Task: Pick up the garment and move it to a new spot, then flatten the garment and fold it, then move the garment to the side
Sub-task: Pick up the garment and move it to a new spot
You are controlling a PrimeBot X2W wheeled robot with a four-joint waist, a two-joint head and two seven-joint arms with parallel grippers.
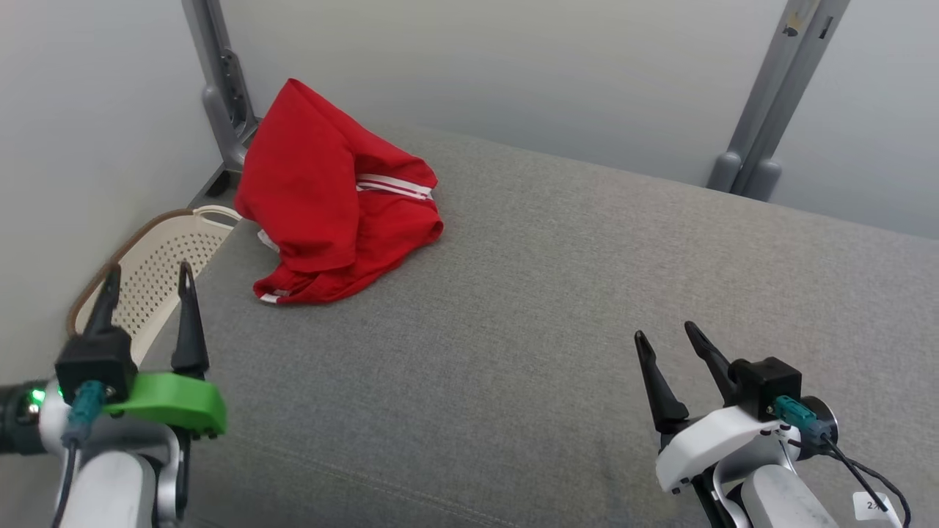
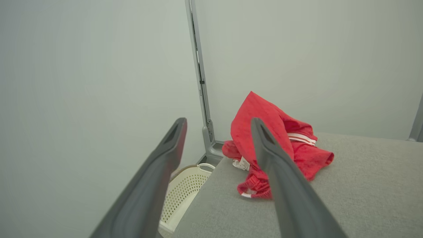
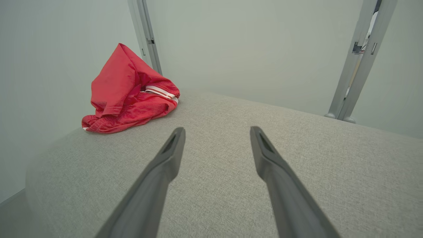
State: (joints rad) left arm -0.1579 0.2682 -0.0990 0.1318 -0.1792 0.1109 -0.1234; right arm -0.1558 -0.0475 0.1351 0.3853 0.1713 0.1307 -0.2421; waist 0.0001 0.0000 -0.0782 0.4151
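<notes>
- One garment (image 1: 330,198): red, white stripe trim, crumpled in a heap w/ a peak at the top. We log it upper left of ctr in the head view, on the far-left corner of the grey padded surface (image 1: 528,293). Its left side hangs at that surface's edge. In the left wrist view a white label (image 2: 244,163) shows low on its left side.
- One left gripper (image 1: 149,271): lower left of the head view, green bracket (image 1: 172,400) at its base. Fingers spread wide, not touching the garment. Tips sit by the surface's left edge, in front of the basket.
- One right gripper (image 1: 665,330): lower right of the head view. Fingers apart. We see it over bare grey fabric, well apart from the garment.
- One basket (image 1: 194,235): cream, perforated, brown rim, left side of the head view. It stands lower than the surface, just beside its left edge and near the garment. Contents: we cannot tell.
- Two posts (image 1: 220,81): grey metal, one at upper left behind the garment, the other at upper right, both against pale walls (image 1: 513,66).
</notes>
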